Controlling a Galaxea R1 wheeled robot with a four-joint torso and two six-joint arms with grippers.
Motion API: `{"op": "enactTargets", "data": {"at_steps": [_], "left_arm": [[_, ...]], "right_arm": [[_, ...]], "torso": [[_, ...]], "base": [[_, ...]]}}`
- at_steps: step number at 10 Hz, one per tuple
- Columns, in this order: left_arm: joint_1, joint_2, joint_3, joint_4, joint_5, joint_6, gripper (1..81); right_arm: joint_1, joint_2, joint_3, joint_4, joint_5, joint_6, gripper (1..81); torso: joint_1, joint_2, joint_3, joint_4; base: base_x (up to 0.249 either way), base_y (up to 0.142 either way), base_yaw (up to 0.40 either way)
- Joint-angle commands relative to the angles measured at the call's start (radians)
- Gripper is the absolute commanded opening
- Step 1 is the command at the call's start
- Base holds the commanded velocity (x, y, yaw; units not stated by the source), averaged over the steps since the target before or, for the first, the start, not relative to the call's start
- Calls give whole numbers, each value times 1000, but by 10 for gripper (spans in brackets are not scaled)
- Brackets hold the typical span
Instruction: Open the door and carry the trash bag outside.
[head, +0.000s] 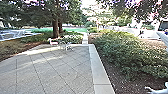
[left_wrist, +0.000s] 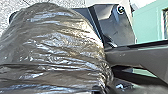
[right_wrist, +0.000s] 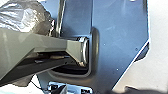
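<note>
your bulging, glossy dark plastic trash bag (left_wrist: 50, 50) looms close before the left wrist camera, near the robot's own wide dark plate (left_wrist: 113, 23). you cannot tell whether the left jaws or right jaws are open, closed or gripping it.

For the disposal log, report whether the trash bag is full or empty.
Looks filled, not empty: the trash bag bulges wide and rounded in the left wrist view. How full, I cannot tell.
</note>
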Motion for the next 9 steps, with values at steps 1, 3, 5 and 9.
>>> {"op": "enactTargets", "data": {"at_steps": [1, 3, 5, 9], "left_arm": [[-41, -1, 7, -1, 56, 9, 10], [-41, -12, 11, -5, 55, 6, 10], [-43, -23, 21, -7, 49, 1, 10], [-52, -145, 205, -7, 44, -5, 10]], "right_arm": [[42, 5, 5, 3, -59, -2, 811], [42, 5, 4, 3, -59, 0, 811], [42, 5, 4, 3, -57, 0, 811], [38, -73, 132, 9, -62, -2, 811]], "torso": [[0, 0, 0, 98], [-1, 0, 0, 138], [-1, 0, 0, 109], [-1, 0, 0, 181]], "base": [[0, 0, 0], [0, 0, 0], [0, 0, 0], [0, 0, 0]]}}
